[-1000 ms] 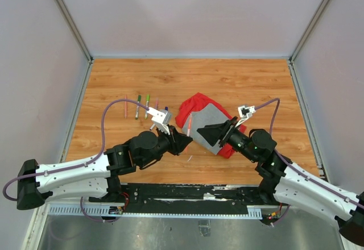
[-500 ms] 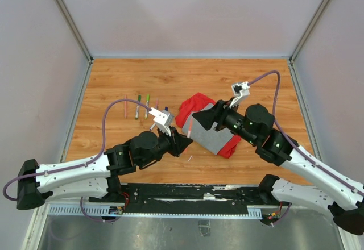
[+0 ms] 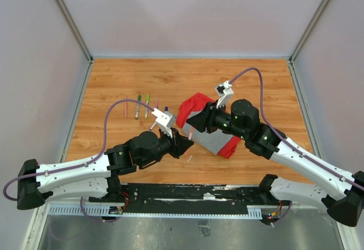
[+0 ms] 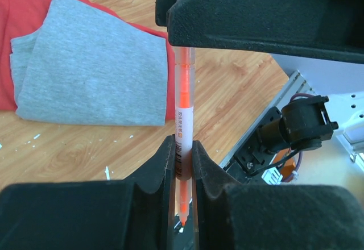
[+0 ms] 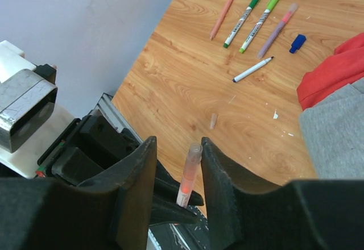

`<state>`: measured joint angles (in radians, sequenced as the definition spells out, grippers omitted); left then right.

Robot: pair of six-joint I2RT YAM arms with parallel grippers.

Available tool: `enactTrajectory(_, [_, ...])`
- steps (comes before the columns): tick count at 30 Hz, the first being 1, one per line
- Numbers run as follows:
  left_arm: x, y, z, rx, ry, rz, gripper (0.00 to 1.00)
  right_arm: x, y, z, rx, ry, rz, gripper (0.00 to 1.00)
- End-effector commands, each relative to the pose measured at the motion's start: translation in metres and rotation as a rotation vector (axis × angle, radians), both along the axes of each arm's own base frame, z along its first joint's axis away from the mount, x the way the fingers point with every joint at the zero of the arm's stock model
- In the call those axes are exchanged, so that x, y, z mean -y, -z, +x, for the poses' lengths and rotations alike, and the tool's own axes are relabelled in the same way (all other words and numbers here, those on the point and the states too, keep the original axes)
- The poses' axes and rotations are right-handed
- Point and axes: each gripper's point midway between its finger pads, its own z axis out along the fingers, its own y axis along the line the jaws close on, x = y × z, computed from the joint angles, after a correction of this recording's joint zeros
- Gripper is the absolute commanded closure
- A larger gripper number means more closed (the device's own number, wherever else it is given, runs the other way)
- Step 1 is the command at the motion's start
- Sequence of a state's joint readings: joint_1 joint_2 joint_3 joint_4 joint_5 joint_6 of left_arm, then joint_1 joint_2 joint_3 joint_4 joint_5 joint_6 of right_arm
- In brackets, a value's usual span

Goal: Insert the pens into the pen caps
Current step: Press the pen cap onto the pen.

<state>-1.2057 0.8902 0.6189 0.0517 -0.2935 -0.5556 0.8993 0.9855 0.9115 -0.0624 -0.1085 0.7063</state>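
Note:
My left gripper (image 4: 182, 159) is shut on an orange pen (image 4: 183, 102), held above the table with its orange nib pointing back between the fingers. My right gripper (image 5: 177, 145) stands open with a jaw on each side of the pen (image 5: 189, 173); its right finger is touching or nearly touching the pen's clear far end and a gap shows on the left. From above the two grippers (image 3: 185, 142) (image 3: 196, 124) meet at the pen (image 3: 189, 130). Several pens (image 5: 243, 18) lie in a row far left, with a blue pen cap (image 5: 294, 43) and a clear cap (image 5: 213, 120).
A red-and-grey cloth (image 3: 210, 125) lies mid-table under the right arm. A thin white pen (image 5: 252, 70) with a dark tip lies between the row and the clear cap. The metal rail (image 3: 170, 196) runs along the near edge.
The right arm has moved a little left and forward to the pen. Its jaws now straddle the orange pen's far end and have narrowed. The left arm holds still.

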Motion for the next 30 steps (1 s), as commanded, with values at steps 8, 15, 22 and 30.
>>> enactTrajectory(8, [0.007,-0.024,0.0,0.038,0.02,-0.051,1.0,-0.002,0.001,-0.004,-0.011,-0.021,0.03,0.89])
enactTrajectory(15, [0.006,-0.037,0.002,0.049,0.008,-0.083,1.0,0.0,0.037,-0.016,-0.088,-0.042,0.017,1.0])
enactTrajectory(22, [0.005,-0.061,0.002,0.058,0.003,-0.141,1.0,0.002,0.077,-0.032,-0.126,-0.034,-0.026,0.99])
enactTrajectory(30, [0.0,-0.095,0.002,0.091,-0.011,-0.231,1.0,-0.002,0.11,-0.055,-0.184,-0.045,-0.088,0.99])
